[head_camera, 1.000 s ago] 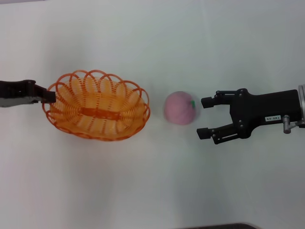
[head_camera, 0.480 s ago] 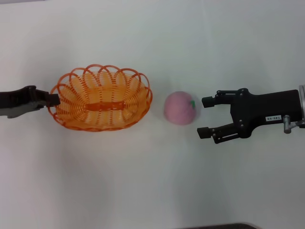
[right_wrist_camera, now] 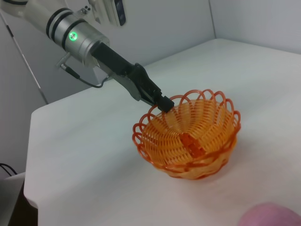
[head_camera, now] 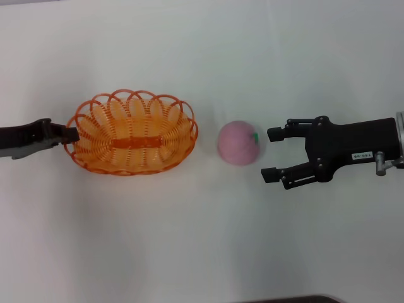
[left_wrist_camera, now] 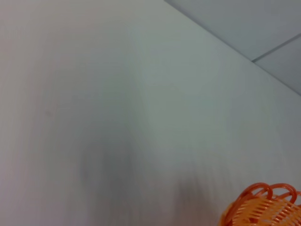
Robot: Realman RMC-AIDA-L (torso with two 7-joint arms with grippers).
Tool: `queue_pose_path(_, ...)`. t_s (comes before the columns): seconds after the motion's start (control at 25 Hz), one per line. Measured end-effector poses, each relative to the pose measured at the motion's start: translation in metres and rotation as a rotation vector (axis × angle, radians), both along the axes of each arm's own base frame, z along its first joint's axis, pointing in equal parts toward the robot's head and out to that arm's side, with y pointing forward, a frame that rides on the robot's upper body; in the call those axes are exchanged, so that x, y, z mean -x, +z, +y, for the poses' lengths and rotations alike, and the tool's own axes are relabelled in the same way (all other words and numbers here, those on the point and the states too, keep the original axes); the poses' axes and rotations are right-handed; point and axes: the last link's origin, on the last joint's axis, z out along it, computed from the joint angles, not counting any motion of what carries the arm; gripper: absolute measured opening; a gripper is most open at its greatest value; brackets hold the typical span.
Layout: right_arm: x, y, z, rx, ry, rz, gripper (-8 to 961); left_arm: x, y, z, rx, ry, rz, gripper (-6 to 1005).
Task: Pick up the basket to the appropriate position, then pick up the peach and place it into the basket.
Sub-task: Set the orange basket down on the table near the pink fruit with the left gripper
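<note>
Here you have the basket [head_camera: 130, 133] sitting upright on the white table [head_camera: 202, 240], left of centre in the head view, with the peach [head_camera: 239, 142] just to its right, apart from it. The peach's green mark faces the right gripper [head_camera: 273, 154], which hovers just beside the fruit with its jaws spread wide and nothing between them. A small white label sits on that gripper's black body, but you cannot read the writing on it.

The left gripper [head_camera: 71, 134] reaches in from the left edge, its tip at the basket's scalloped rim. In the head view you cannot tell whether it pinches the rim. The right wrist view helps you more: there the left gripper [right_wrist_camera: 164, 103] looks clenched on a rim loop of the basket [right_wrist_camera: 188, 139], and a green light glows on the silver arm [right_wrist_camera: 75, 37] behind it. That view catches only a sliver of the peach [right_wrist_camera: 270, 215]. The left wrist view gives you mostly bare table and a corner of the basket [left_wrist_camera: 264, 207].
</note>
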Motion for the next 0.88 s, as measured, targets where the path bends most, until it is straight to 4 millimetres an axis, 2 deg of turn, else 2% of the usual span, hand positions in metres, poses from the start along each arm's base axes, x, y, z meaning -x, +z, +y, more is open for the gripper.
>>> queue_pose_path(0.88, -0.003, 0.0005, -0.0015, -0.003, -0.009, -0.005, 954, 0.0035, -0.0069, 0.0004, -0.002, 0.008, 0.035, 39)
